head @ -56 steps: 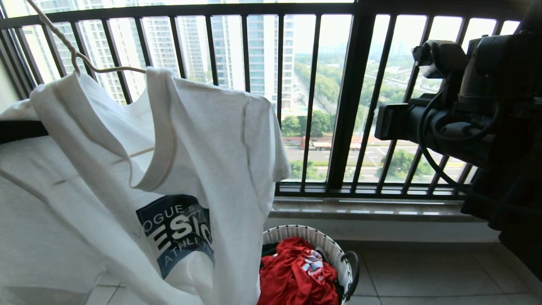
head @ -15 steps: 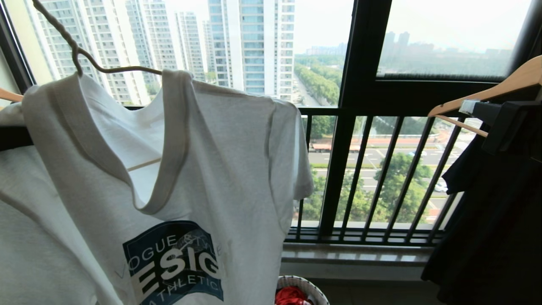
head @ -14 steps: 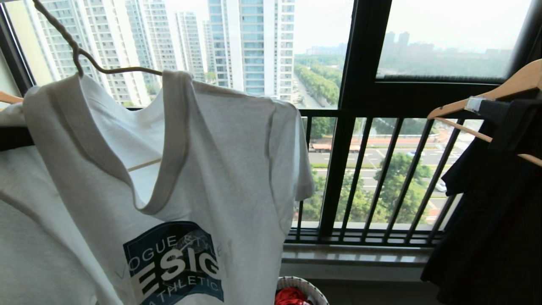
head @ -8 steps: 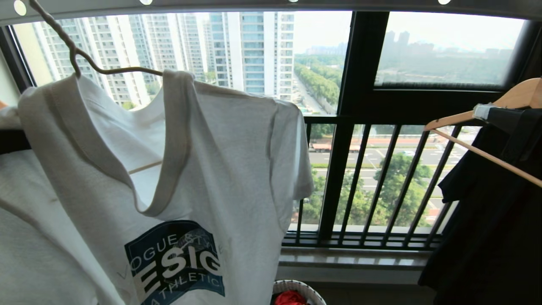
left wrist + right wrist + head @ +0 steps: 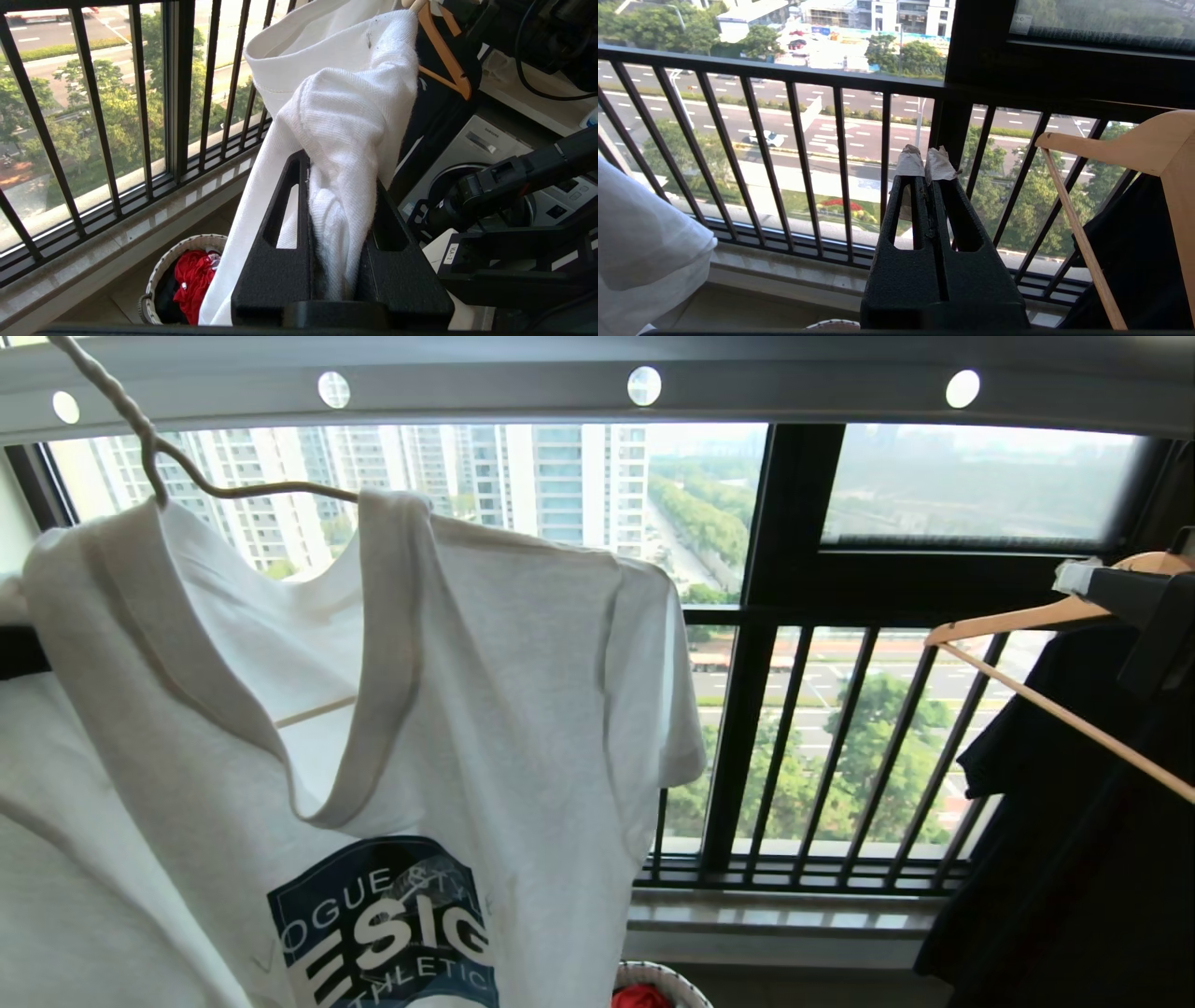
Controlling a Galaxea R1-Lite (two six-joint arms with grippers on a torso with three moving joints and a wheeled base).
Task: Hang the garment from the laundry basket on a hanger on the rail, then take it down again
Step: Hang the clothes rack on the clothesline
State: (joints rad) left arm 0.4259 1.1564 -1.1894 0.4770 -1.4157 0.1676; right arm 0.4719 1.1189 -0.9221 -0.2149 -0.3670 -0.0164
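L gripper (image 5: 338, 186): jaws narrow, clamped on a bunched fold of the white T-shirt (image 5: 345, 116); seen clearly only in L wrist view, just a black piece at the left edge in head view. Same view shows the laundry basket (image 5: 159, 275) on the floor below by the window sill, w/ red cloth (image 5: 194, 284) in it, plus a washing machine (image 5: 490, 154) behind.

R gripper (image 5: 926, 170): fingers pressed together, nothing btwn them, paper-wrapped tips, pointing at the window railing (image 5: 808, 154); wooden hanger (image 5: 1125, 149) w/ black shirt (image 5: 1134, 261) beside it.

Head view alone shows the T-shirt draped on the wire hanger (image 5: 140, 429), hook neck reaching up toward the grey holed rail (image 5: 794, 392) overhead; basket rim only just visible at the bottom edge.
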